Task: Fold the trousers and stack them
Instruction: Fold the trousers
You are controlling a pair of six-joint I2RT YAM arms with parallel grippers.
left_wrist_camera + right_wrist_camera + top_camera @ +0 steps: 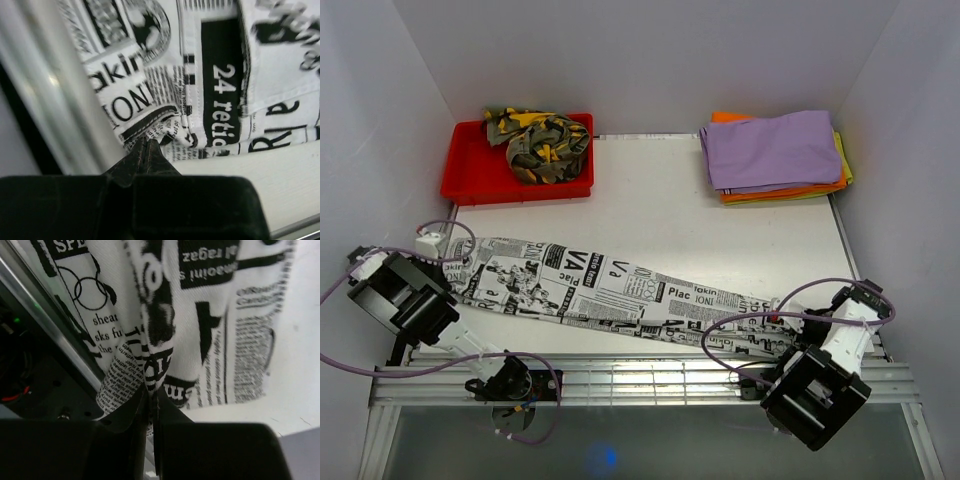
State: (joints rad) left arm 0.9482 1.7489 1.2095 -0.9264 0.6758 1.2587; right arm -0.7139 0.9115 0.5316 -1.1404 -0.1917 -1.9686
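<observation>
Both trousers (600, 290) ends @ tbl (720, 240) edges.

The trousers (610, 290) are matt printed cloth with stitched seams, the table (720, 235) is smooth matt white, the tray (465, 170) is glossy red plastic, and the rail (650, 382) is bare satin metal.

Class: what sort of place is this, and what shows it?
Probably a robot laboratory bench: white enclosure walls, left arm and right arm at a table, camouflage trousers in a red tray.
</observation>
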